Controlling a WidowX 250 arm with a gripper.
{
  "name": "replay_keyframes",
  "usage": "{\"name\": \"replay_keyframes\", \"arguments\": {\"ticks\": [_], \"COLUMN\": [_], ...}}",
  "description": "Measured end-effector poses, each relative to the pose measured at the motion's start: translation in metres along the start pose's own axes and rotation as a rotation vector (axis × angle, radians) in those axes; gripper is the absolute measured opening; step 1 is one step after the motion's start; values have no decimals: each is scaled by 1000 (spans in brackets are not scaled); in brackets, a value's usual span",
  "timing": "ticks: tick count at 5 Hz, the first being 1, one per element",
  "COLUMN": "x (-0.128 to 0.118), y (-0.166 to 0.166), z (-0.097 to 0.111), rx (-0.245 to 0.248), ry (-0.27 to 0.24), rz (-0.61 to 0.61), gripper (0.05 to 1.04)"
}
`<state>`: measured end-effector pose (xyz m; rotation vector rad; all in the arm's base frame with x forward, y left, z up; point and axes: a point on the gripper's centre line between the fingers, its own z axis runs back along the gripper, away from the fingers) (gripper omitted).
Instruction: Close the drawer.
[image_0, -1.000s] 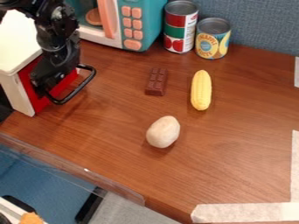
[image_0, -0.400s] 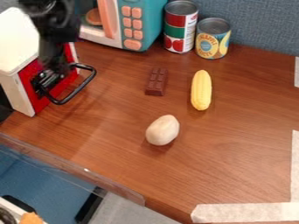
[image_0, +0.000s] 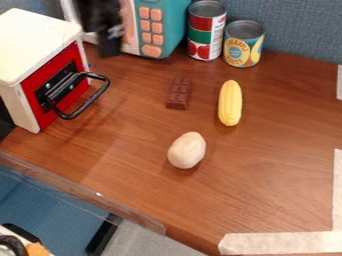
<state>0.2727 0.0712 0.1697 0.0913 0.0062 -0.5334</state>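
My gripper (image_0: 110, 47) hangs blurred at the upper left, in front of the toy microwave and to the right of the white box's top, apart from the handle. The drawer (image_0: 48, 106) is the red front of the white box (image_0: 35, 37) at the left. Its red face sits about level with the box's front edges. A black handle (image_0: 91, 101) sticks out from it to the right.
A teal microwave (image_0: 168, 25) and two cans (image_0: 206, 30) (image_0: 243, 44) stand at the back. A chocolate bar (image_0: 179, 93), a yellow corn cob (image_0: 230, 103) and a pale egg-shaped thing (image_0: 186, 150) lie mid-table. A clear strip (image_0: 80, 192) edges the table's front.
The gripper has moved up and to the right, away from the handle and the red front, which it partly covered before. The drawer looks unchanged.
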Motion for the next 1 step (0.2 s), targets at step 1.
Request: {"name": "replay_keyframes", "arguments": {"ticks": [1], "x": [24], "y": [-26], "z": [8], "rx": [-285], "ry": [13], "rz": [24], "gripper": [1001]}}
